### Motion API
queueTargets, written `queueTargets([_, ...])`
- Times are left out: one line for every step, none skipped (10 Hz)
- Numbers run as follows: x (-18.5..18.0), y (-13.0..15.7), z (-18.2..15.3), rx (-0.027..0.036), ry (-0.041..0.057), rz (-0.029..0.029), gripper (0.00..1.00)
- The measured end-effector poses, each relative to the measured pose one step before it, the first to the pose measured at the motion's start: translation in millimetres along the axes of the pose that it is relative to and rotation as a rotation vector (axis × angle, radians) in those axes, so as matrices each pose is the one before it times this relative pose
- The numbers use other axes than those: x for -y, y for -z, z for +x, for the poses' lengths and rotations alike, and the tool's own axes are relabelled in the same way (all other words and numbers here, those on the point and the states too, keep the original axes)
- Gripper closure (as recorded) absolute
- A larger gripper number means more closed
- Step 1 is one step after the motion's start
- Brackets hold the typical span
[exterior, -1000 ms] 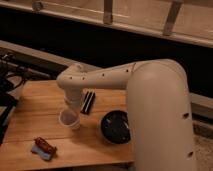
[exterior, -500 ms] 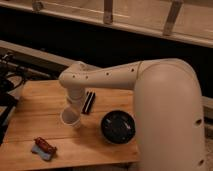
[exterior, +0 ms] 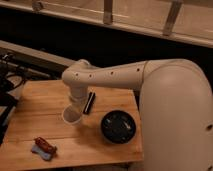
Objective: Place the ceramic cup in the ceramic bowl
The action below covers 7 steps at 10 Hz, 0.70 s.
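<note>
- Since a second ago, the ceramic cup and the arm above it have edged slightly toward 3 o'clock.
- The claw meets the cup's rim at its 12 o'clock; it is gripping.
- The ceramic bowl rests on the bench at the cup's 4 o'clock, apart from it.

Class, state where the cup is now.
Camera view, left of centre: the cup is at the end effector, left of the bowl and near the ribbed black object.

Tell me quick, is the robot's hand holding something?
Gripper: closed on the white ceramic cup, over the wooden table, left of the black bowl.
</note>
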State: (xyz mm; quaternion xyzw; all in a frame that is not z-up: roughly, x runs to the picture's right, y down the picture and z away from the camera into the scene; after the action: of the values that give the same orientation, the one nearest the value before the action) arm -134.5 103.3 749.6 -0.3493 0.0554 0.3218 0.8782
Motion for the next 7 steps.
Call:
queueTargets([5.13,12.00,2.84,0.00637,-0.01272,0.01028,0.92])
queueTargets([4.95,13.54,3.44,0.00454,-0.01471,0.01103,0.92])
queueTargets([8.31,25.27,7.06,0.01026,-0.03361,0.01214,0.92])
queueTargets([11.34,19.53,13.00,0.00422,-0.03826,0.00684,0.92])
queueTargets([10.65,13.61,13.96,0.00531,-0.03332,0.00432,0.92])
queueTargets([13.84,12.08,20.85,0.00231,-0.04540,0.00480,0.92])
queueTargets([13.97,6.41,23.77,0.00006,-0.05801,0.00143,0.92])
